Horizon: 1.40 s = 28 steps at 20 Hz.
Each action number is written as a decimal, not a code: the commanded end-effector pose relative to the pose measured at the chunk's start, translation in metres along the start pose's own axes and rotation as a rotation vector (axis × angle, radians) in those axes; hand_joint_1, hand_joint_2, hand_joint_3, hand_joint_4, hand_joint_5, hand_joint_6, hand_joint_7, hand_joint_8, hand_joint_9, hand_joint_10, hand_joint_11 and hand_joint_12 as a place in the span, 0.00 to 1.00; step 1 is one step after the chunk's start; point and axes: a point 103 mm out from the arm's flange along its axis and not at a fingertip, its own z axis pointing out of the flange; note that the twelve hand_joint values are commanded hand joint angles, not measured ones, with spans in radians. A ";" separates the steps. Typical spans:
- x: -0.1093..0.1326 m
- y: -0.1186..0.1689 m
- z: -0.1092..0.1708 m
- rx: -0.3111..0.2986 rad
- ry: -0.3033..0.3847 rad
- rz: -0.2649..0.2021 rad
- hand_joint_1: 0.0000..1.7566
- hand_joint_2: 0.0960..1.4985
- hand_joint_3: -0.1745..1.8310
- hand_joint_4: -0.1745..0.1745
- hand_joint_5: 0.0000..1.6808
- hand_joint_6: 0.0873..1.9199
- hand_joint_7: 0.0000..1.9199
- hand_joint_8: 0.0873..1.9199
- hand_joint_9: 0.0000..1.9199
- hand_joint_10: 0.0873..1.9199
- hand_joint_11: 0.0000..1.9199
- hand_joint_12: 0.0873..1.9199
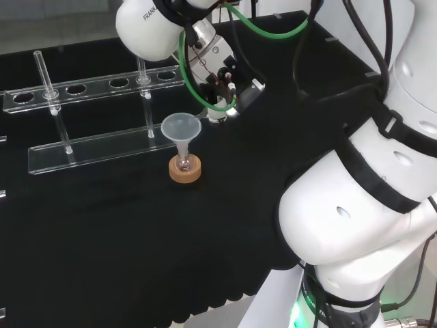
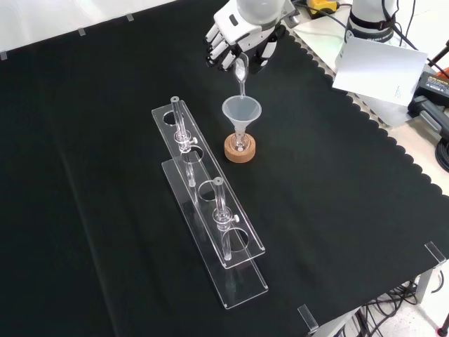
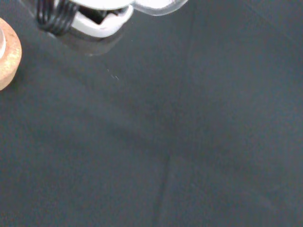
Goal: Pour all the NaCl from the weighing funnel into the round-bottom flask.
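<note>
- Front view has the hand (image 2: 242, 38) coming in at the top centre of the frame, fingers curled round a slim clear weighing funnel (image 2: 240, 74) that points steeply down.
- The weighing funnel's lower tip sits right over the mouth of a translucent plastic funnel (image 2: 241, 111), which is stuck in the neck of the small round-bottom flask (image 2: 240, 146).
- The flask rests in a cork ring (image 2: 239, 149), just right of the frame's centre top half, on the black cloth (image 2: 105, 210).
- Whether any salt is actually running out is pretty hard to tell; there might be a bit of white in the weighing funnel's bowl near the fingers.
- To the left and below the flask in that same view runs a clear acrylic rack (image 2: 210, 232), diagonal, with two upright glass tubes (image 2: 181, 123) in it.
- Head view puts the flask and cork ring (image 1: 185, 169) left of centre, plastic funnel (image 1: 181, 128) on top, with the hand (image 1: 222, 82) just above and right of it, mostly tucked under cables and the arm's white link.
- The rack (image 1: 95, 150) lies across the upper left there, behind the flask.
- Wrist view catches an edge of the cork ring (image 3: 7, 59) at the frame's left, plus a blurred white part of the hand (image 3: 102, 23) up top, the rest being cloth.
</note>
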 end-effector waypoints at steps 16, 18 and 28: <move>0.006 0.002 -0.010 0.053 -0.069 0.037 0.62 0.46 0.37 1.00 0.70 0.39 0.28 0.31 0.47 0.15 0.40 0.55; 0.007 0.002 -0.011 0.053 -0.074 0.038 0.62 0.46 0.37 1.00 0.70 0.39 0.28 0.31 0.47 0.15 0.39 0.55; 0.009 0.004 -0.014 0.083 -0.095 0.044 0.62 0.46 0.38 1.00 0.70 0.39 0.28 0.31 0.46 0.15 0.39 0.55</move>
